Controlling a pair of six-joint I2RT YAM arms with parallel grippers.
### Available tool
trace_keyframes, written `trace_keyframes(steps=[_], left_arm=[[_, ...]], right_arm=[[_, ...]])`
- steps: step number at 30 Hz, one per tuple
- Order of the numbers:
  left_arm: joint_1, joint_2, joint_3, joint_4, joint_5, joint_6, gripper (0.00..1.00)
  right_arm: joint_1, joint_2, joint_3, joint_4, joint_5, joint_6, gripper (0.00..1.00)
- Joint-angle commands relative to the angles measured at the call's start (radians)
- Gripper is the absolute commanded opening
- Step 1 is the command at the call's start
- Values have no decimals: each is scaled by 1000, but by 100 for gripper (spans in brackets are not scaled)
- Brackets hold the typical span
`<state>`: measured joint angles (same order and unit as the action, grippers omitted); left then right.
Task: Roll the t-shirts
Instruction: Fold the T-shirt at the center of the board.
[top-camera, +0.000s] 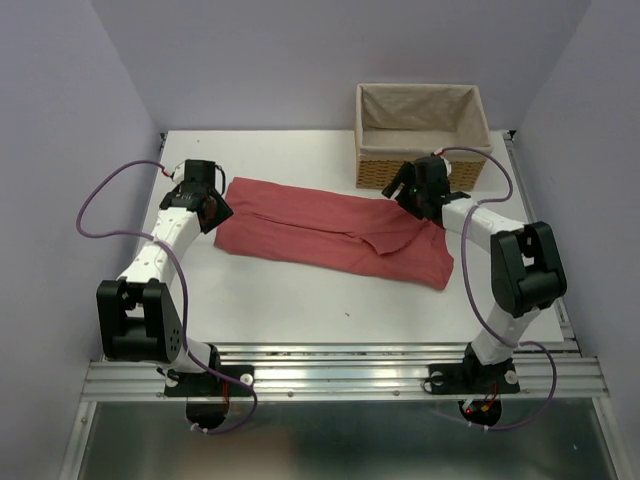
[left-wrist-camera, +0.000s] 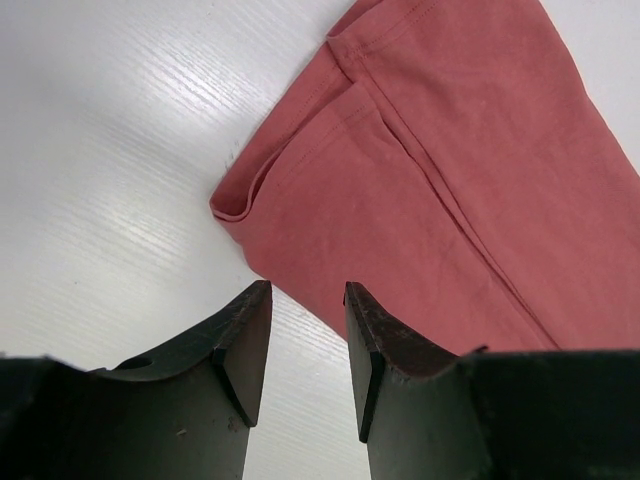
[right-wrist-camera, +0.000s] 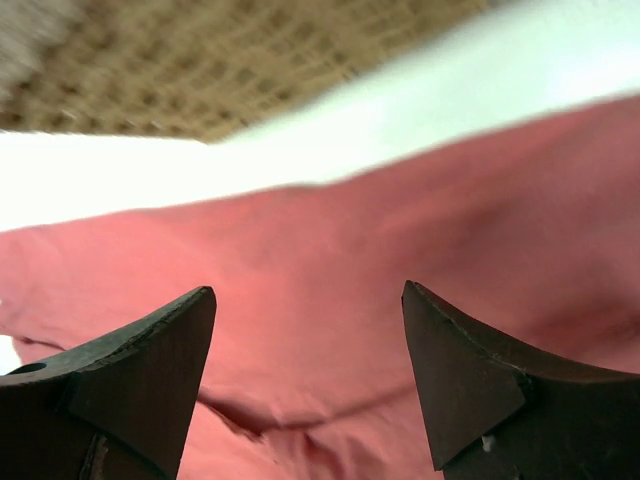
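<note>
A salmon-red t-shirt (top-camera: 330, 232) lies flat across the white table (top-camera: 300, 300), folded lengthwise into a long band. My left gripper (top-camera: 213, 208) hovers at its left end; in the left wrist view the fingers (left-wrist-camera: 245, 340) stand a little apart with only bare table between them and the shirt's corner (left-wrist-camera: 420, 190) just ahead. My right gripper (top-camera: 410, 200) hangs over the shirt's right part near the basket. Its jaws are wide open above the cloth (right-wrist-camera: 330, 300), holding nothing.
A wicker basket (top-camera: 422, 135) with a cloth liner stands at the back right, close behind the right gripper; its weave (right-wrist-camera: 220, 60) fills the top of the right wrist view. Purple walls enclose the table on three sides.
</note>
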<state>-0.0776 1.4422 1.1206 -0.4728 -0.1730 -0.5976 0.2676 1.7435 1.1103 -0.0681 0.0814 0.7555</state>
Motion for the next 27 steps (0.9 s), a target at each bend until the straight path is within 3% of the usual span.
trace_keyframes(steps=[1,6,16,27], left_arm=[[-4,-57,-13,-15,-5,19,46],[-5,-60,-28,-7,-5,16,46],[-5,-28,2,3,4,27,46],[-11,-29,-7,11,-3,30,45]], right_arm=[[-16,10,68,57,-15,-24,81],[-25,-87,-7,57,-14,-50,81],[-25,-427,-374,33,-112,-12,89],[-25,-291,-408,203,-222,65,91]])
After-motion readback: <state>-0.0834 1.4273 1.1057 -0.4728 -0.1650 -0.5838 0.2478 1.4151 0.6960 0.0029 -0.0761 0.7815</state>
